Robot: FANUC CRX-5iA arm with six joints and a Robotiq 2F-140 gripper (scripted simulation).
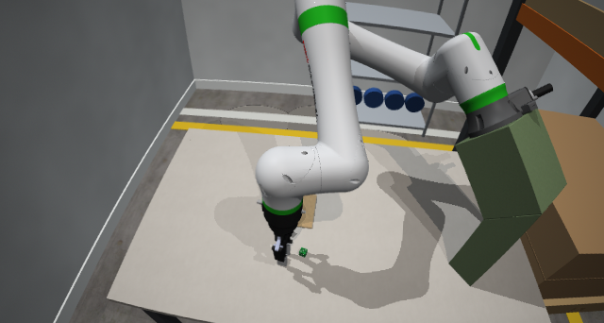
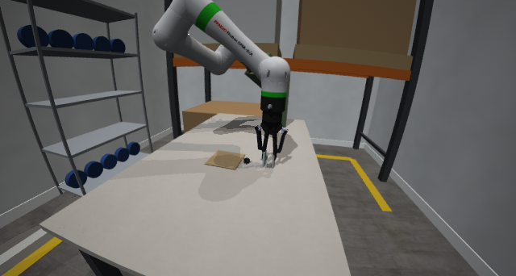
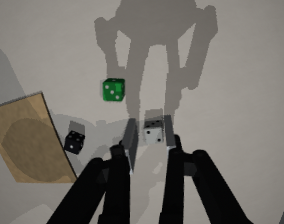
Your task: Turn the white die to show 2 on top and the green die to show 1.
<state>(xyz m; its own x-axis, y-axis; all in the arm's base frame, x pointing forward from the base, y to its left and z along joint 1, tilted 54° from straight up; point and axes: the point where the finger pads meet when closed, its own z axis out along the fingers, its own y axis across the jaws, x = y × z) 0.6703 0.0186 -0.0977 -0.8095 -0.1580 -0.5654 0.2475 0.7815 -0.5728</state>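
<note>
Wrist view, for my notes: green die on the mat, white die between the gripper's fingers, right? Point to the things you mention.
Not the mat (image 1: pixel 310 212) (image 2: pixel 225 160) (image 3: pixel 23 140): the wrist view shows the green die (image 1: pixel 303 252) (image 3: pixel 113 90) on the table top (image 1: pixel 189 172) (image 2: pixel 282 227) (image 3: pixel 243 75). The white die (image 2: pixel 269 165) (image 3: pixel 153 134) is between the gripper's (image 1: pixel 280 258) (image 2: pixel 268 163) (image 3: pixel 150 122) fingers.
</note>
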